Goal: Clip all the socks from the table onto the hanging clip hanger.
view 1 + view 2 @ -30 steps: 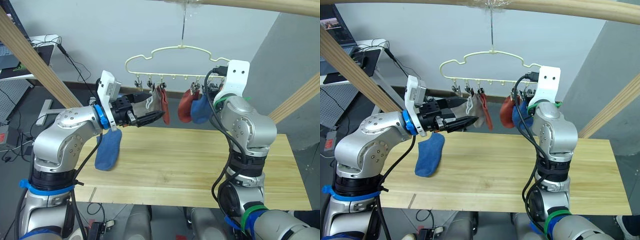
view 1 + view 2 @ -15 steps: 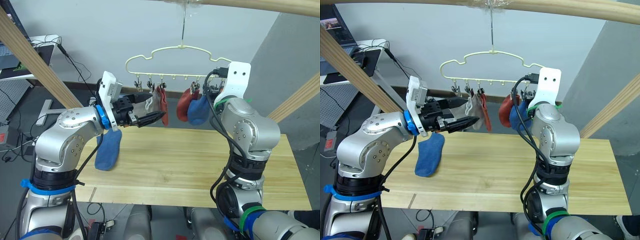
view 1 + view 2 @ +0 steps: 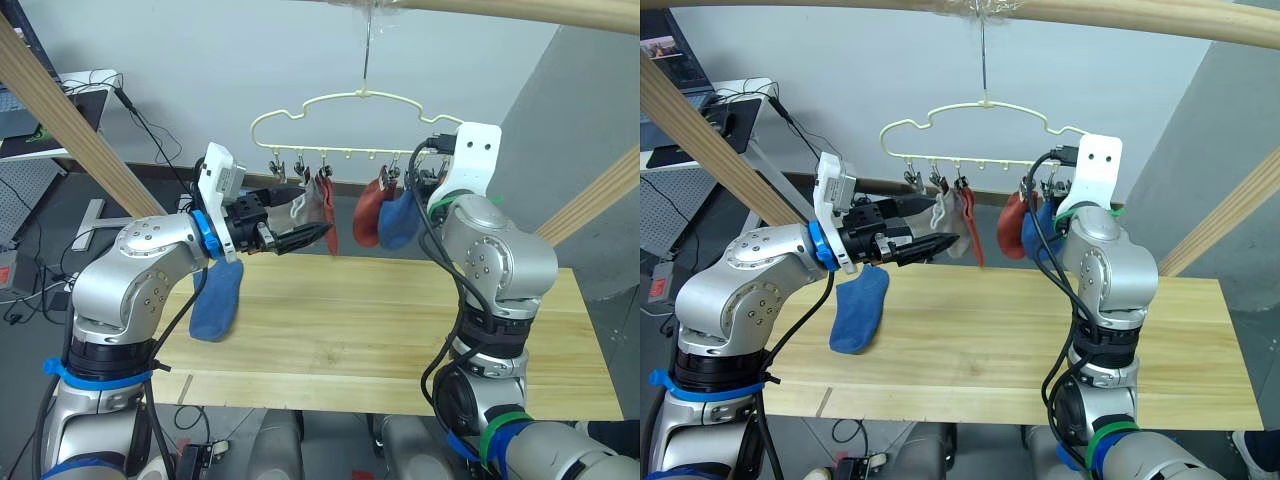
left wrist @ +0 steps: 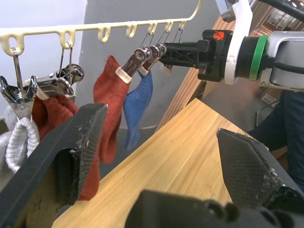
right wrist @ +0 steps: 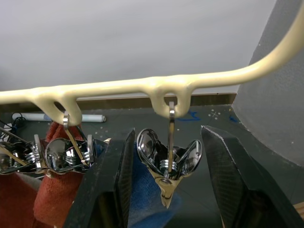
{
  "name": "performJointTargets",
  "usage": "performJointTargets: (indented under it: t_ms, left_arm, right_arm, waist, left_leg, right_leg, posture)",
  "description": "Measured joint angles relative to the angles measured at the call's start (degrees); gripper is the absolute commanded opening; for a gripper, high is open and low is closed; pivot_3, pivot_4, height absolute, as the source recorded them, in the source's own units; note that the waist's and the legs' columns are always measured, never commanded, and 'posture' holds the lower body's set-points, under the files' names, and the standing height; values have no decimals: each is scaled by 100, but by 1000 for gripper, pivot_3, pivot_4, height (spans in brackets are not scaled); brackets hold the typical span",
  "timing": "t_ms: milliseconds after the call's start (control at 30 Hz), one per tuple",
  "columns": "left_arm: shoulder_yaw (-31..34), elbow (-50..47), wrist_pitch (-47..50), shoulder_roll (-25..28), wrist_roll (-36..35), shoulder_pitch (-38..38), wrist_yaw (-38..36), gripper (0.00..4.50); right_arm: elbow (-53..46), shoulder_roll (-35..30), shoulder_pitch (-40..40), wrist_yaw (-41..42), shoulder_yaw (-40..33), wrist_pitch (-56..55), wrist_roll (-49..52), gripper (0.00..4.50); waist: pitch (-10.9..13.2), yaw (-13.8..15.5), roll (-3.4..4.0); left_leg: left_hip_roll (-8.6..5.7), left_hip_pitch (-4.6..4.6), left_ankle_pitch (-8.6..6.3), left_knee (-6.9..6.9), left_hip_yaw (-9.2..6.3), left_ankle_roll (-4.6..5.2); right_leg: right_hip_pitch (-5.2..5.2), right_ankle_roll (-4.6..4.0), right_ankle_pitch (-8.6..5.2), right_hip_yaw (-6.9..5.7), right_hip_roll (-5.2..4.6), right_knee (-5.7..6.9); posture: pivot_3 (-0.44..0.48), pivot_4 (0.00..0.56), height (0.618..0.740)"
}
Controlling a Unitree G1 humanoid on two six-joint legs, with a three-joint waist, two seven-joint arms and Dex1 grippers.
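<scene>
The pale-yellow clip hanger (image 3: 360, 98) hangs by its hook from the top pole. A light grey sock (image 3: 303, 207) and a rust-red sock (image 3: 329, 215) hang from its left clips. Another rust-red sock (image 3: 368, 215) and a blue sock (image 3: 401, 218) hang towards its right. A second blue sock (image 3: 216, 298) lies on the table (image 3: 400, 320) at the left. My left gripper (image 4: 160, 123) is open and empty just in front of the grey and red socks. My right gripper (image 5: 168, 133) is open, its fingers (image 5: 114, 180) flanking an empty metal clip (image 5: 167, 159) at the hanger's right end.
Thick wooden poles slant at the left (image 3: 70, 120) and right (image 3: 590, 200), with a beam across the top (image 3: 500, 10). A desk with cables (image 3: 85, 90) stands back left behind the table.
The red and blue socks on the right sway slightly. Both arms stay about where they were.
</scene>
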Motion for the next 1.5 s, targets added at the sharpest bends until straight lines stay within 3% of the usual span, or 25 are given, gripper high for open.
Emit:
performJointTargets:
  t_ms: [100,200,267,533,633,700,900,1000,1500]
  left_arm:
    - [0,0,0,0,3,1,1,4236]
    - [0,0,-1,0,8,1,0,4236]
    - [0,0,-2,0,9,1,0,4236]
    - [0,0,-2,0,10,1,2,4236]
    - [0,0,-3,0,12,1,3,4236]
    - [0,0,-3,-1,13,1,6,4236]
    - [0,0,-3,-1,16,7,34,4236]
    - [0,0,-2,-1,19,7,69,4236]
    - [0,-3,-13,-2,22,35,115,4236]
  right_arm:
    - [72,-3,-9,-1,-2,-35,0,2281]
    - [94,-1,-12,7,-16,-41,8,2834]
    - [99,-1,-13,-3,-48,-41,5,3437]
    - [102,-7,-13,-26,-64,-41,-2,3437]
    - [110,-45,-13,-22,-47,-79,-7,2862]
    - [112,-70,-14,-23,-44,-100,-12,2213]
    - [174,-77,-17,-24,-44,-108,-8,2213]
    - [177,-77,-20,-23,-44,-120,-7,1657]
    - [460,-77,-221,1,-44,-289,6,1657]
  waist:
    - [-1,1,0]
    - [-3,2,0]
    - [-3,3,0]
    - [-3,1,1]
    - [-3,2,1]
    - [-3,2,1]
    - [-3,2,1]
    - [-3,3,1]
    - [-4,3,0]
  left_leg:
    - [0,0,0,0,0,0]
    - [0,0,0,0,0,0]
    - [0,0,0,0,0,0]
    - [0,0,0,1,0,0]
    - [0,0,0,2,0,0]
    - [0,0,0,2,0,0]
    - [0,2,0,2,0,0]
    - [0,2,0,3,0,0]
    - [-1,13,2,4,1,-2]
  right_leg:
    - [0,0,0,0,0,1]
    - [0,0,0,0,0,1]
    - [0,0,0,0,0,1]
    - [0,0,0,0,0,3]
    - [0,0,0,0,0,4]
    - [0,0,0,0,0,4]
    - [0,0,0,0,0,9]
    - [0,0,0,0,0,11]
    - [0,0,0,1,1,31]
  posture:
    - [-7,233,740]
    - [-7,233,740]
    - [-8,234,740]
    - [-9,235,740]
    - [-7,235,740]
    - [-7,235,740]
    - [-4,237,740]
    - [-3,237,740]
    - [17,232,740]
